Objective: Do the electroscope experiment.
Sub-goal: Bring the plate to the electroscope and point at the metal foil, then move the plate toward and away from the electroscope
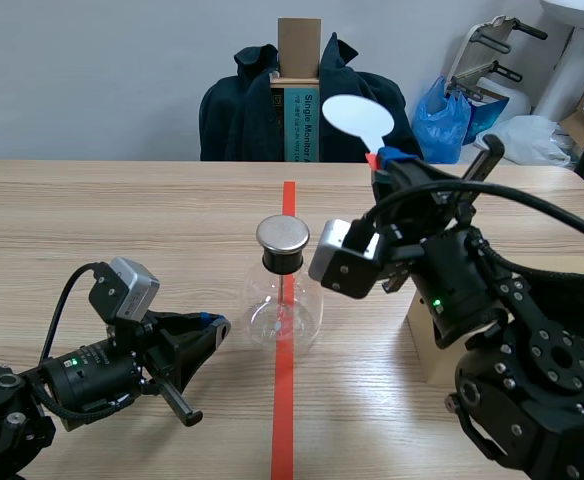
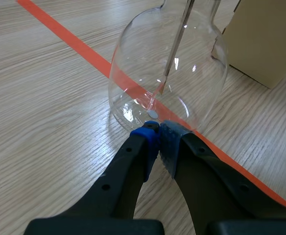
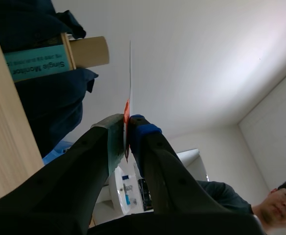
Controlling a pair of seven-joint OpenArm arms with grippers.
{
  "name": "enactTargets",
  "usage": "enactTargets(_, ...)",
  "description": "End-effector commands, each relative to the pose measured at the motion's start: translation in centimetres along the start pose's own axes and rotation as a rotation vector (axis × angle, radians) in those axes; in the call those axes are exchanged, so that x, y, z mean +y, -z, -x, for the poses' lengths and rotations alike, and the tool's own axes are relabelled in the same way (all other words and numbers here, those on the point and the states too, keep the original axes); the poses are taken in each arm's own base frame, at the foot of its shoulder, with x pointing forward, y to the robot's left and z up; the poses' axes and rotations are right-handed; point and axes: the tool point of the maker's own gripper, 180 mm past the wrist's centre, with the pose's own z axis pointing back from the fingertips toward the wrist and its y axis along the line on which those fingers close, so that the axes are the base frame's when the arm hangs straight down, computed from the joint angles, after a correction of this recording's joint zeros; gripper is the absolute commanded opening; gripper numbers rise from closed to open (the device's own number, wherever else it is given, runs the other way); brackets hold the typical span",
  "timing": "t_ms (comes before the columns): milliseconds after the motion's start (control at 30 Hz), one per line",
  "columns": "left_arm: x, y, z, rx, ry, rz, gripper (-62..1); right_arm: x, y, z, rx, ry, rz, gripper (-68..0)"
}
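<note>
- One table carries the lot. Red tape runs down its middle, prob. a mark for centring the kit.
- Right arm is raised over the table. The right gripper is clamped on the red handle of the paddle, w/ nothing else in it. My guess: it grips the handle so the disc itself goes untouched and keeps whatever charge it has.
- Left arm lies low on the table. The left gripper has its pads pressed together on nothing, tips right at the foot of the flask. Can't tell if they touch the glass. Prob. parked there to brace the flask against sliding.
- Flask, the task's main thing, stands upright on the tape at mid-table, btwn the two arms. Clear glass, so whatever hangs inside can be watched.
- Box sits just beside the flask on the right arm's side, mostly hidden by that arm. Purpose unclear.
- Paddle is held upright, white disc on top, higher than the cap and well apart from it. Looks poised for the approach, contact not yet made.
- Cap, a metal disc, tops the flask's neck, facing up and unobstructed, i.e. the likely target for the paddle.
- Rod runs down from the neck into the bulb. Any leaves at its end are too small to make out.
</note>
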Motion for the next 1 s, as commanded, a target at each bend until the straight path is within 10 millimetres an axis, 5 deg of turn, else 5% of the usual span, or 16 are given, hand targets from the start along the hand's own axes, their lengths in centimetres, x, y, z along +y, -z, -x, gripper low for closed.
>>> enactTargets(0,-0.2,0.5,-1.5,-0.050,0.000,0.011,-56.8,-1.1,0.1,0.2,-0.012,-0.018,0.027,-66.9)
enactTargets(433,-0.2,0.5,-1.5,-0.050,0.000,0.011,-56.8,1.7,-2.9,-1.2,-0.086,-0.032,-0.092,-66.9)
enactTargets(967,-0.2,0.5,-1.5,-0.050,0.000,0.011,-56.8,2.4,-4.6,-4.4,-0.299,-0.053,-0.129,-66.9)
